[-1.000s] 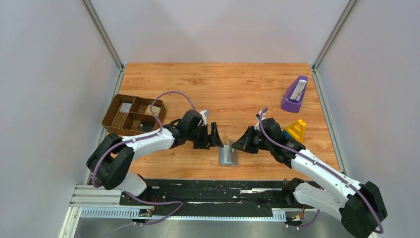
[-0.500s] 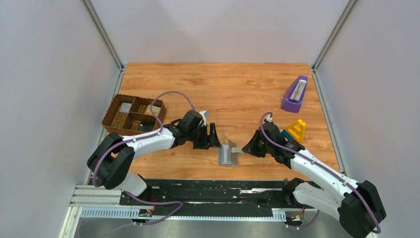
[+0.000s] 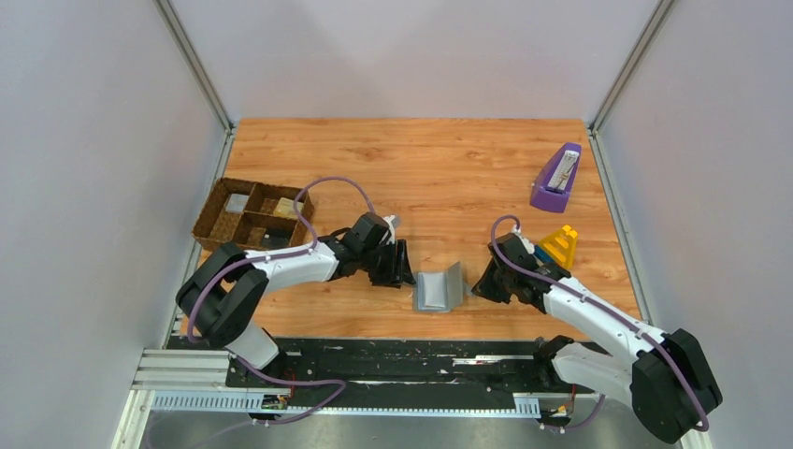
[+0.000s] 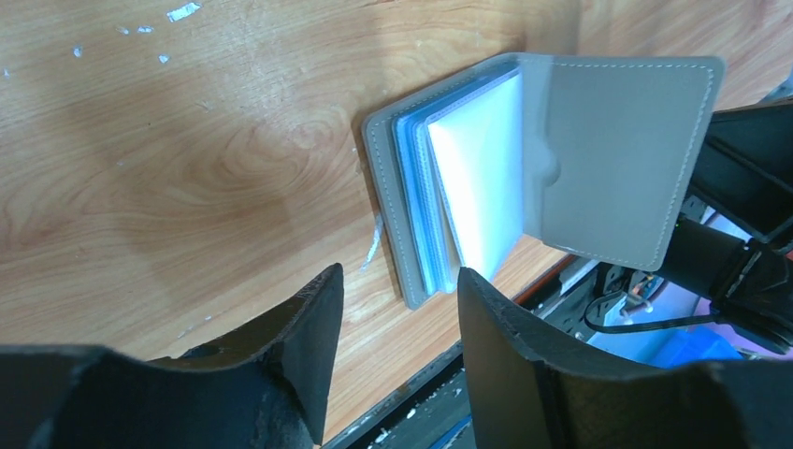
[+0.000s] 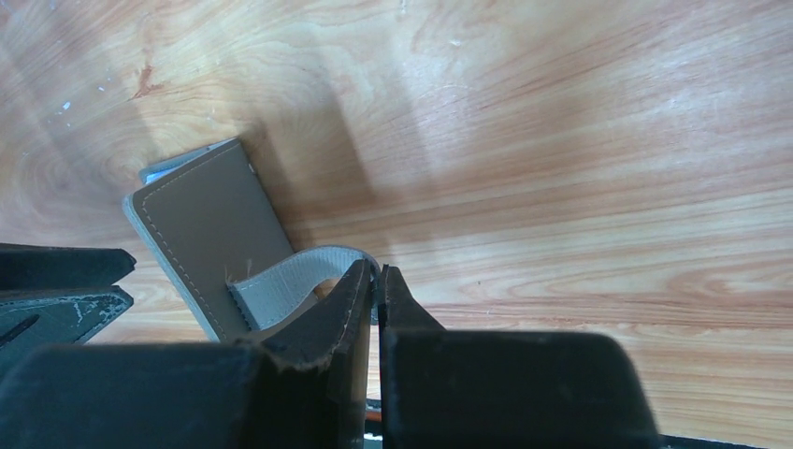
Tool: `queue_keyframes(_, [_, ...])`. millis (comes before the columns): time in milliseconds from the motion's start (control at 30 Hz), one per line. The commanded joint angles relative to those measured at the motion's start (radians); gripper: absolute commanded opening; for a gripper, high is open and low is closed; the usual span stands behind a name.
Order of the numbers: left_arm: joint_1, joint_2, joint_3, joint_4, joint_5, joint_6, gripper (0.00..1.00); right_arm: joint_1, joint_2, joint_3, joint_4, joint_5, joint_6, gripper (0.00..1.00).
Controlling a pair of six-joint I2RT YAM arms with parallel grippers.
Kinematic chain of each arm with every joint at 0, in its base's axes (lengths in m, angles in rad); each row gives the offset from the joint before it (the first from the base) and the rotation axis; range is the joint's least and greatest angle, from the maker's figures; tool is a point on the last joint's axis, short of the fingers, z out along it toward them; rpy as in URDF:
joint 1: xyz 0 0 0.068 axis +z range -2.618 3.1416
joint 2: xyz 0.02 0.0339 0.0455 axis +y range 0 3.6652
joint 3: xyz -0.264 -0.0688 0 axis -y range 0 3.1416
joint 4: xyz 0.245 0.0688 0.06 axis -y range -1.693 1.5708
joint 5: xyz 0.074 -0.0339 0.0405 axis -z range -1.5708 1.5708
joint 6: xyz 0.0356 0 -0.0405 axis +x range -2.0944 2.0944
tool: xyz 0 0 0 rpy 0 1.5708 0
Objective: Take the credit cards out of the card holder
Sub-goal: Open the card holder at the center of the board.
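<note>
The grey card holder (image 3: 438, 290) lies near the table's front edge, its right cover lifted. My right gripper (image 3: 482, 284) is shut on the holder's grey strap (image 5: 290, 280) and holds that cover (image 5: 210, 229) up. In the left wrist view the holder (image 4: 561, 159) stands half open, with blue-edged sleeves and a white card face (image 4: 482, 168) inside. My left gripper (image 3: 404, 267) is open and empty, just left of the holder; its fingertips (image 4: 318, 309) frame the holder's near corner. No card is outside the holder.
A brown woven divided tray (image 3: 217, 217) sits at the left edge. A purple holder (image 3: 555, 178) stands at the back right. A yellow and blue block toy (image 3: 558, 247) sits behind my right arm. The black rail (image 3: 393, 360) runs along the front.
My right gripper pulled the strap to the right, swinging the holder's cover open. My left gripper closed partway beside the holder.
</note>
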State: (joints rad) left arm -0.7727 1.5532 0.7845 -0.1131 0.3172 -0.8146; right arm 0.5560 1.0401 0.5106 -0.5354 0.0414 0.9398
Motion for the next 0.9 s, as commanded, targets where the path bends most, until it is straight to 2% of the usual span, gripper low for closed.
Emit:
queue_keyframes(0, [-0.010, 0.018, 0.038, 0.040, 0.009, 0.023, 0.55, -0.011, 0.011, -0.005, -0.007, 0.024, 0.014, 0.04])
queue_keyframes(133, [-0.019, 0.035, 0.042, 0.066, 0.026, 0.022, 0.48, -0.015, 0.009, -0.013, -0.007, 0.023, 0.016, 0.04])
queue_keyframes(400, [-0.032, 0.090, 0.068, 0.063, 0.027, 0.026, 0.45, -0.027, -0.004, -0.026, -0.010, 0.013, 0.022, 0.04])
queue_keyframes(567, [-0.046, 0.118, 0.082, 0.066, 0.038, 0.028, 0.40, -0.030, -0.013, -0.019, -0.020, 0.018, 0.008, 0.06])
queue_keyframes(633, [-0.053, 0.122, 0.090, 0.069, 0.046, 0.026, 0.37, -0.030, -0.025, 0.003, -0.041, 0.020, -0.002, 0.11])
queue_keyframes(700, [-0.062, 0.122, 0.100, 0.069, 0.050, 0.028, 0.34, -0.030, -0.044, 0.036, -0.072, 0.021, -0.010, 0.22])
queue_keyframes(767, [-0.072, 0.125, 0.110, 0.067, 0.052, 0.031, 0.32, -0.030, -0.066, 0.080, -0.115, 0.024, -0.019, 0.30])
queue_keyframes(867, [-0.083, 0.138, 0.123, 0.066, 0.056, 0.035, 0.27, -0.030, -0.099, 0.167, -0.181, 0.037, -0.033, 0.33])
